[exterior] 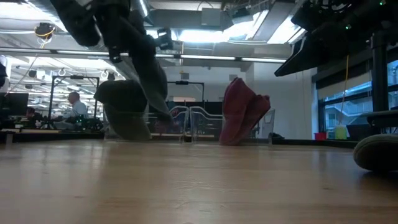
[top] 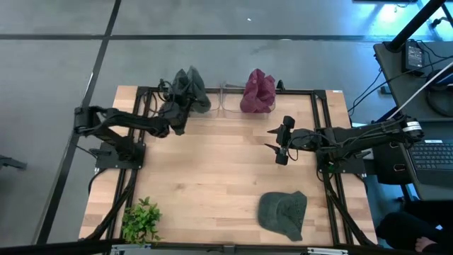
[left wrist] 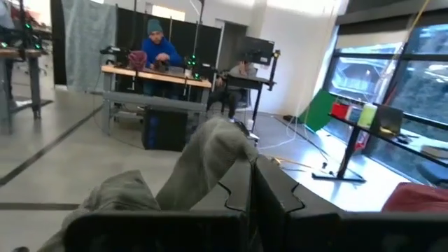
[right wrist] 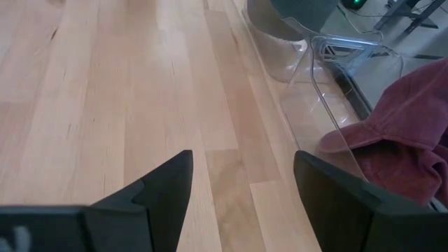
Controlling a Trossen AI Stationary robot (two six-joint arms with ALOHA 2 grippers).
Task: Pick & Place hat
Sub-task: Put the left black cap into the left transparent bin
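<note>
A light wooden table [top: 212,177] carries four soft hats and one small green potted plant [top: 140,219] at its near left corner. One grey-green fabric hat [top: 283,212] lies flat near the right front edge. One maroon fabric hat [top: 258,92] and another grey-green one sit on a clear plastic stand [top: 230,99] at the far edge. One grey fabric hat [top: 191,88], also at the far edge, is pinched in the left gripper [top: 177,113], fingers pressed together on the cloth. The right gripper [top: 281,145] hangs over mid-table, fingers [right wrist: 164,189] spread, holding nothing.
</note>
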